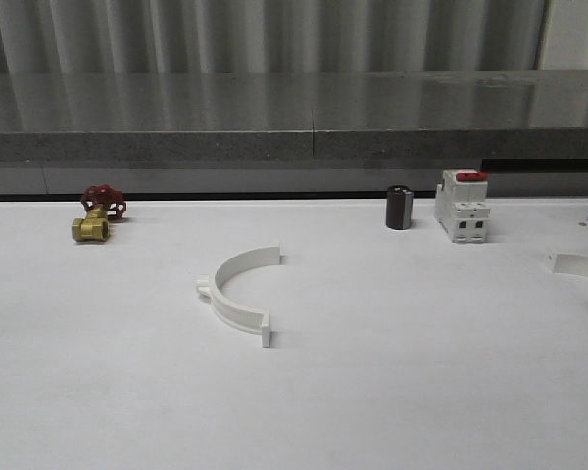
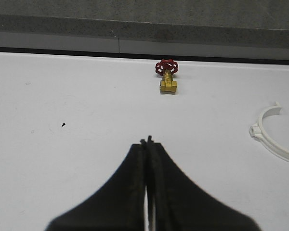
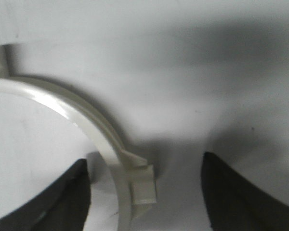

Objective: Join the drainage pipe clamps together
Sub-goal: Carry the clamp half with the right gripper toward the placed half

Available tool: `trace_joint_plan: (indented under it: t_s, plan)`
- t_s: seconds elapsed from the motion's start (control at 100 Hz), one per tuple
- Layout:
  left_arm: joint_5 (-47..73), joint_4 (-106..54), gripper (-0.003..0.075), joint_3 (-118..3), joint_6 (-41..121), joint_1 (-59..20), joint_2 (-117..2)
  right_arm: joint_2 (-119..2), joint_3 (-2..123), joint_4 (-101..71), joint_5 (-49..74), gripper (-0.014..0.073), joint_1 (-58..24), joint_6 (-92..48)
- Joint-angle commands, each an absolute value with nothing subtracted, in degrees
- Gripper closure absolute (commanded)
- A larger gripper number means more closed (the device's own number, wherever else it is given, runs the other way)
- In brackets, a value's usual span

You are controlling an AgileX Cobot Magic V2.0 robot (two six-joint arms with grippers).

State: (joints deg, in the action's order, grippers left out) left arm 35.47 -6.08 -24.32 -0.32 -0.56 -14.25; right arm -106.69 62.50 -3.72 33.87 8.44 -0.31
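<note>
white plastic on a white counter point(image 1: 392, 392): one clamp point(image 1: 241, 291) lies flat near the middle, a half ring curving with its open side toward the right, a small tab sticking out on its left and a squared end nearest me. the second clamp point(image 1: 578, 265) sits far off at the right edge of the front view, well apart from the first, only a sliver of its band in sight there.

up close in the right wrist view, that second clamp point(image 3: 82, 115) fills much of the frame, its curved band running down to a blocky end tab that sits between the two dark fingers point(image 3: 236, 192) of the right pincer point(image 3: 144, 192). the fingers stand wide apart, one on each side of the band's end (i can't tell whether either one touches the plastic).

the left pincer point(image 2: 148, 144) hangs over bare counter, its black fingers pressed together with nothing between them. beyond it, in the left wrist view, stands a brass valve point(image 2: 167, 81) with a red handwheel, and the first clamp point(image 2: 274, 139) lies off to one side.

along the back of the counter, from the front: the valve point(image 1: 96, 217) at left, a dark cylinder point(image 1: 399, 208) right of centre, and just beside it a white breaker point(image 1: 462, 206) with a red top. a grey ledge point(image 1: 294, 127) runs behind them all.
</note>
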Motion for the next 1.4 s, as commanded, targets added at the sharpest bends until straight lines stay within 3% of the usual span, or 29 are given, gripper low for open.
trace_joint_plan:
  t_s: [0.0,0.1,0.17,0.31,0.58,0.75,1.079,1.389]
  plan:
    - [31.6,-6.8,0.074,-25.8,-0.5,-0.5,-14.7,-104.4,63.9,-4.0,33.9,0.0287,8.7,-1.0]
    - [31.6,-6.8,0.074,-25.8,-0.5,-0.5,-14.7,-104.4,63.9,-4.1,34.6,0.0487,8.7,-1.0]
    - [31.6,-6.8,0.074,-25.8,-0.5,-0.5,-14.7,-104.4,63.9,-4.1,35.1,0.0582,8.7,-1.0]
    - [31.6,-6.8,0.074,-25.8,-0.5,-0.5,-14.7,-104.4,63.9,-4.2,34.9,0.0676,8.7,-1.0]
    - [31.6,-6.8,0.074,-25.8,-0.5,-0.5,-14.7,-103.6,65.8,-8.8,37.3,0.068,7.9,-0.9]
    - [31.6,-6.8,0.074,-25.8,-0.5,-0.5,-14.7,-101.3,69.6,-9.1,38.2,0.0678,0.8,1.2]
    - [31.6,-6.8,0.074,-25.8,-0.5,-0.5,-14.7,-102.6,77.3,4.9,42.4,0.0677,-15.1,26.5]
    - [31.6,-6.8,0.074,-25.8,-0.5,-0.5,-14.7,-109.6,85.0,8.6,46.5,0.0677,-22.7,34.9]
